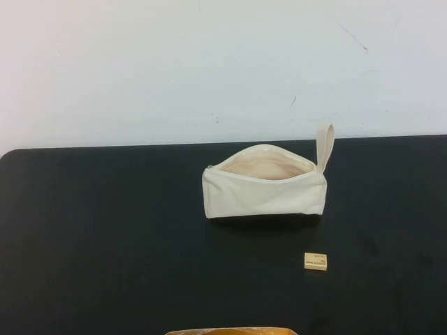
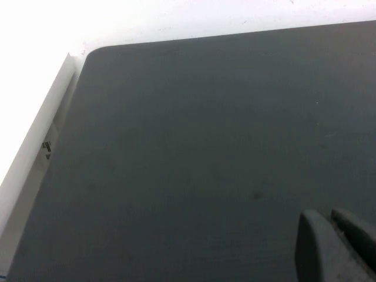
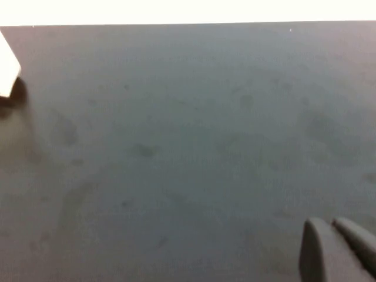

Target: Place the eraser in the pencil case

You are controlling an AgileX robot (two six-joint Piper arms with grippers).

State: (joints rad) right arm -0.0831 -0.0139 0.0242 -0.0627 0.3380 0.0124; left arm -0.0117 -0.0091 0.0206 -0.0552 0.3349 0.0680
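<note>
The pencil case (image 1: pixel 265 187) lies unzipped, mouth up, near the black table's (image 1: pixel 105 244) far edge, with the eraser (image 1: pixel 316 262) apart from it toward the near edge. The left gripper (image 2: pixel 333 247) hangs over the table's bare near-left part and the right gripper (image 3: pixel 336 249) over bare tabletop; each has its fingers pressed together, holding nothing.

Dark print on top of eraser (image 1: pixel 316 262), two or three short lines, too small to read. No lettering on case (image 1: pixel 265 188). Left gripper (image 2: pixel 335 244) and right gripper (image 3: pixel 338 247) each low over bare table (image 1: pixel 105 230), no markings on either.
</note>
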